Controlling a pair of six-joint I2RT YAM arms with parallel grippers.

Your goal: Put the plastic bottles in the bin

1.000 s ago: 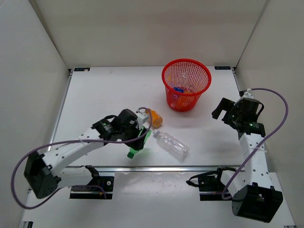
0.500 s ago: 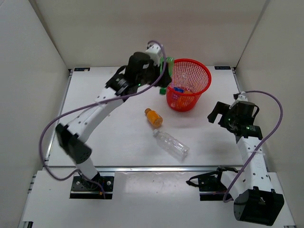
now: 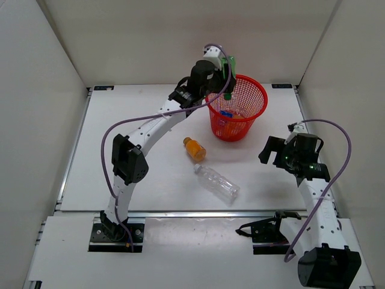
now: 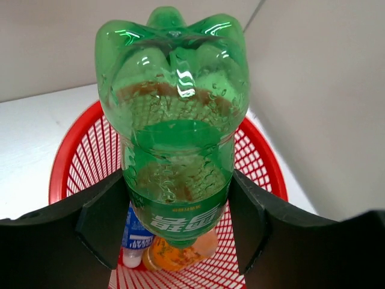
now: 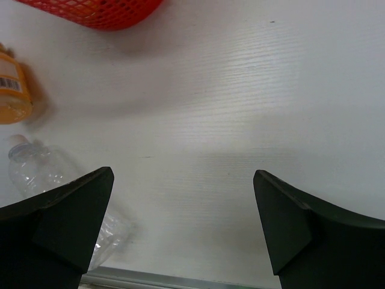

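The left arm [image 3: 153,126] and right arm [image 3: 317,201] are white boxy links joined by black motor housings, each trailed by a thin purple cable [image 3: 103,153] from base to wrist. The left fingers [image 4: 102,226] and right fingers [image 5: 60,220] are matte black: broad, wedge-shaped slabs with bevelled inner edges.
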